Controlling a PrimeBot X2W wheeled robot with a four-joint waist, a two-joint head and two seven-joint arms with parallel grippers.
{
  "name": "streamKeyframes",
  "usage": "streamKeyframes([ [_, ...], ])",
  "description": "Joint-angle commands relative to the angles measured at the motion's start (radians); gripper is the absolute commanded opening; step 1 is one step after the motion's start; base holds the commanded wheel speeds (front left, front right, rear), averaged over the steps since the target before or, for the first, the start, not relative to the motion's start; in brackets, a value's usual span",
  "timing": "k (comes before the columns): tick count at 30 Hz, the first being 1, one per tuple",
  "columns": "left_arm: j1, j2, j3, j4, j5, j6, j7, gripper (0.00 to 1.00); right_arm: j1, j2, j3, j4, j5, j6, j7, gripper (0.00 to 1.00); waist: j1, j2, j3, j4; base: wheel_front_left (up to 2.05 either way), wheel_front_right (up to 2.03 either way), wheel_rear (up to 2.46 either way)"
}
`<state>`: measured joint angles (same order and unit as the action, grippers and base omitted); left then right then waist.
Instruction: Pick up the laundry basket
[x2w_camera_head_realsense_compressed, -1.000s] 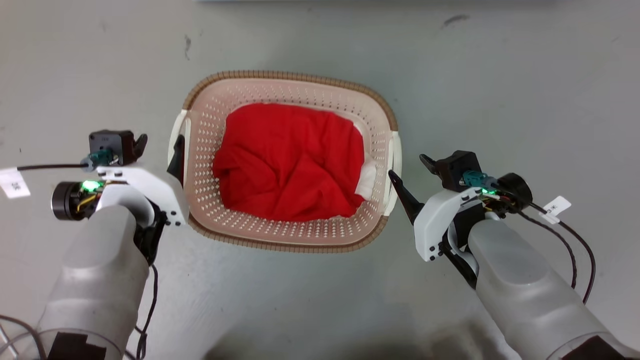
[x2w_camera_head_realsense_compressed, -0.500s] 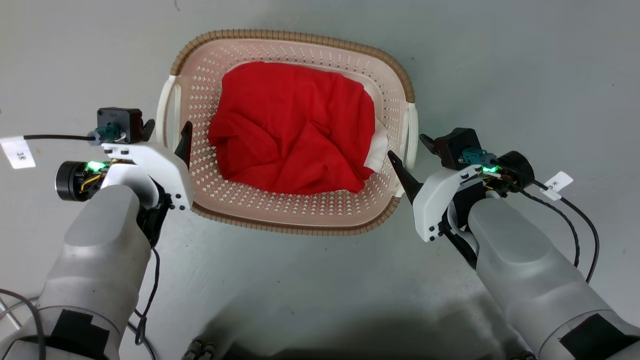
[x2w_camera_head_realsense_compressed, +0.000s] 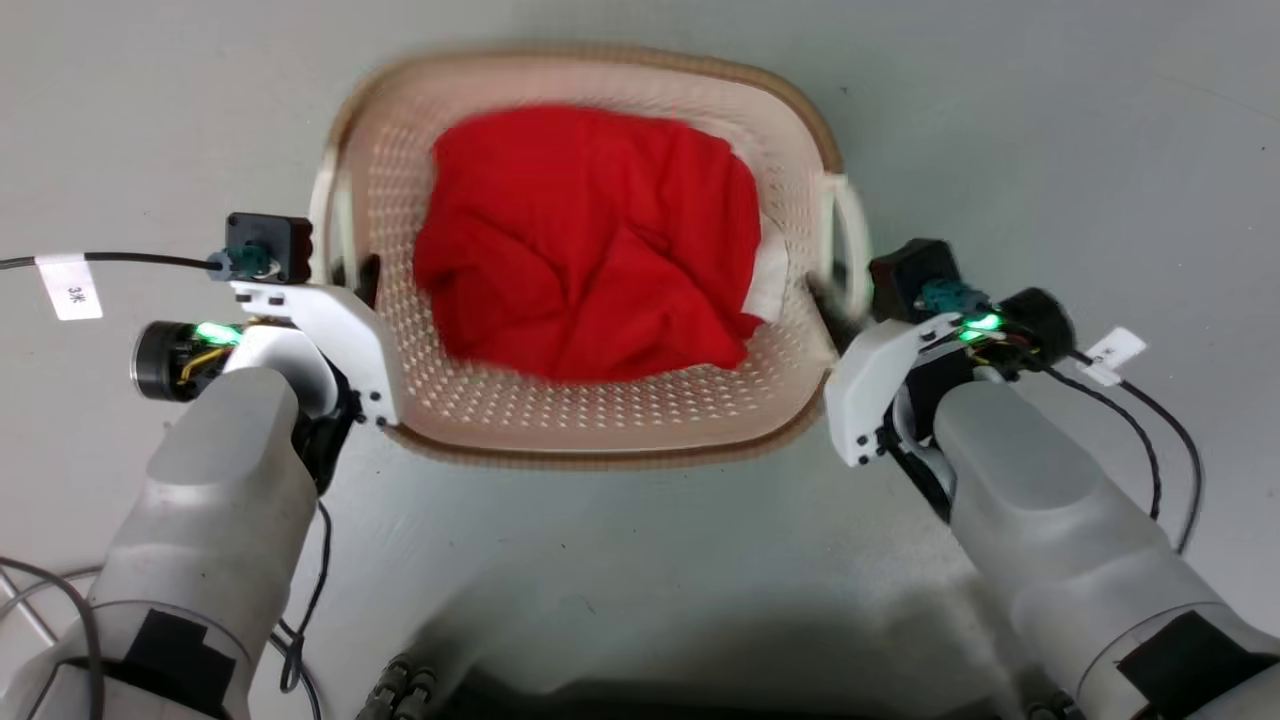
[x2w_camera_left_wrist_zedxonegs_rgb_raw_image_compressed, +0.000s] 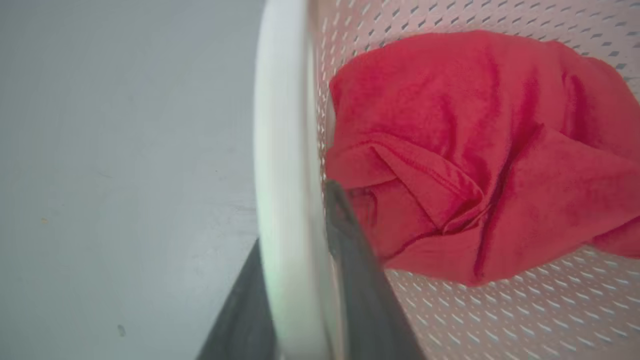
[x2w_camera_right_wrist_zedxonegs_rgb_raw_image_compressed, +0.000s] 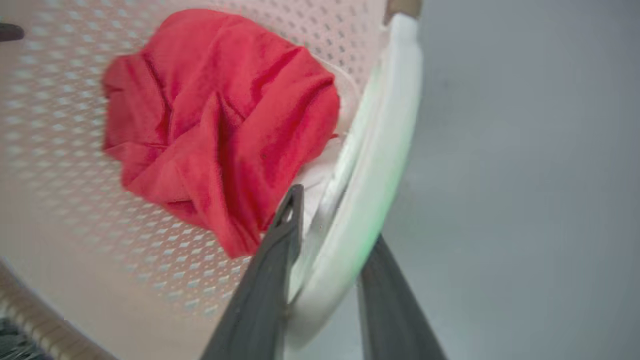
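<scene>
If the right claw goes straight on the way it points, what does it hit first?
The white handle of the laundry basket, now between the fingers of the right claw; further along, probably the brown rim where it joins, though depth is unclear.

A left forearm (x2w_camera_head_realsense_compressed: 215, 470) and a right forearm (x2w_camera_head_realsense_compressed: 1050, 520), rounded and pale grey, are seen at the lower corners of the head view, each patched with black tape (x2w_camera_head_realsense_compressed: 165, 650). White wrist brackets (x2w_camera_head_realsense_compressed: 340, 325) are dotted with small dark screws and topped by black camera blocks (x2w_camera_head_realsense_compressed: 268, 248) fitted with teal plugs. Green lights (x2w_camera_head_realsense_compressed: 212, 332) are lit beside black cylinders (x2w_camera_head_realsense_compressed: 160, 360). Black cables (x2w_camera_head_realsense_compressed: 1150, 470) are hung with white tags (x2w_camera_head_realsense_compressed: 70, 287). In the wrist views, the left gripper (x2w_camera_left_wrist_zedxonegs_rgb_raw_image_compressed: 295, 215) and the right gripper (x2w_camera_right_wrist_zedxonegs_rgb_raw_image_compressed: 337, 212) are each shown with 2 long, tapered, dark grey fingers (x2w_camera_left_wrist_zedxonegs_rgb_raw_image_compressed: 360, 290).
</scene>
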<state>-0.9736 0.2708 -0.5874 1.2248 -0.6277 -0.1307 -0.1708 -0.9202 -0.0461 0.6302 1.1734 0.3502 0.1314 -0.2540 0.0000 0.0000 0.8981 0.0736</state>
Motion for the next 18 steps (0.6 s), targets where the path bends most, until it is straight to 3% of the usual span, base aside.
streamKeyframes([
  [1, -0.018, -0.001, -0.015, 0.0, -0.012, 0.001, 0.0, 0.0, -0.018, -0.007, 0.006, 0.013, -0.001, 0.0, 0.006, 0.0, 0.0, 0.0, -0.001, 0.002, 0.0, 0.0, 0.0],
  [9, 0.013, -0.005, -0.075, -0.003, -0.047, 0.001, 0.011, 0.0, 0.003, -0.005, 0.025, 0.023, 0.01, 0.002, 0.013, 0.0, 0.0, 0.0, -0.045, 0.006, 0.0, 0.0, 0.0],
  [18, 0.092, -0.006, -0.148, -0.018, -0.116, 0.001, 0.043, 0.0, 0.071, -0.005, 0.058, 0.04, 0.052, 0.002, 0.058, 0.0, 0.0, 0.0, -0.192, -0.014, 0.0, 0.0, 0.0],
])
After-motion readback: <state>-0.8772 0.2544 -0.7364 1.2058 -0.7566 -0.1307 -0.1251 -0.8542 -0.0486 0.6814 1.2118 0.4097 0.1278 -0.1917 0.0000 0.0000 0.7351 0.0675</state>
